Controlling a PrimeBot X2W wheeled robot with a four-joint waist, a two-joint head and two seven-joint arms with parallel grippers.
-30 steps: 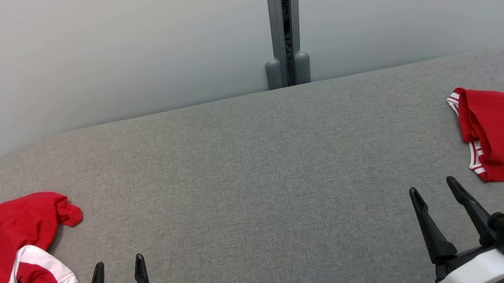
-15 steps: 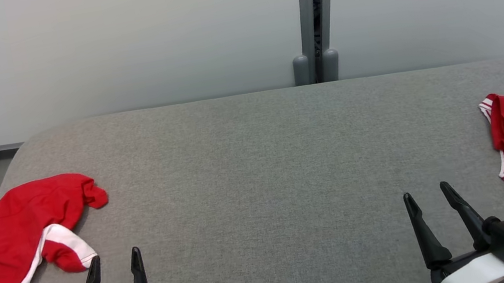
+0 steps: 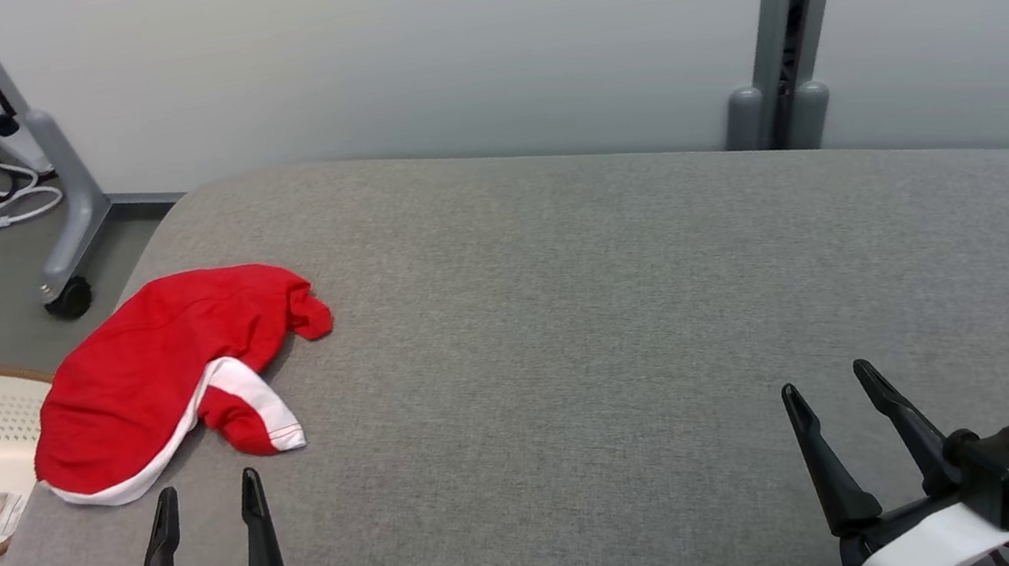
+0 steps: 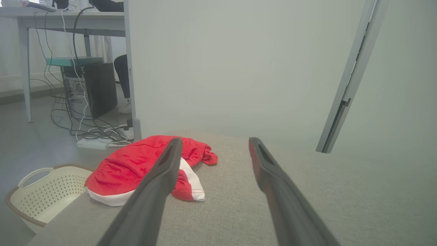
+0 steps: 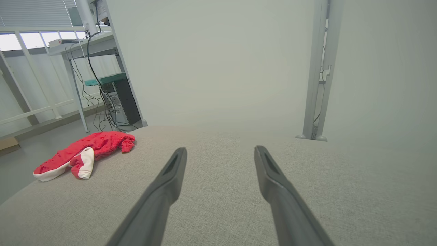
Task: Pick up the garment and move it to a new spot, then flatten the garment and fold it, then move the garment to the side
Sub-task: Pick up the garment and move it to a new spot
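Red garment [image 3: 146, 385] lay crumpled on the grey table [image 3: 570, 313], near its left edge; the left tool [image 3: 206, 488] and the right tool [image 3: 826, 379] stood with jaws apart, holding nothing.

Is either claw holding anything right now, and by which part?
Nothing is held. The left claw and right claw are both open and empty; the red garment lies crumpled on the grey table, untouched.

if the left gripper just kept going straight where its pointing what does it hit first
Hard to say. The red garment lies just ahead of the left gripper, slightly to its left. The gripper's exact height above the grey table is unclear, so whether it would meet the cloth or pass over it can't be told.
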